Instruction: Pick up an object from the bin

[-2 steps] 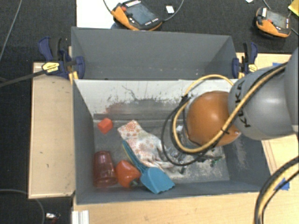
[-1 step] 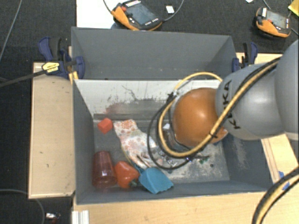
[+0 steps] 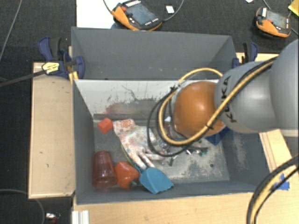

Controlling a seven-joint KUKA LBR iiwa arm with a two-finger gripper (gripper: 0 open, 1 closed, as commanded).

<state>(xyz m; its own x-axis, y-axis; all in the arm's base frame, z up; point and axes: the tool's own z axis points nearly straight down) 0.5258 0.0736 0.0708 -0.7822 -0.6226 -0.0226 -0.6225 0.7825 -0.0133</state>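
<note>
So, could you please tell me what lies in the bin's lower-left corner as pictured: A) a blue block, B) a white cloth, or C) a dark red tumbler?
C: the dark red tumbler lies in that corner, with the blue block further right.

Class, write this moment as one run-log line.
gripper: low at patterned cloth | nearby: blue piece, dark red cup | grasp: unclear

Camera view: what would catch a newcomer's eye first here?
The grey arm with its orange wrist cover dominates, reaching in from the right over the middle of the bin. In its lower-left corner lies a cluster: a dark red cup, an orange-red lump and a blue piece.
</note>
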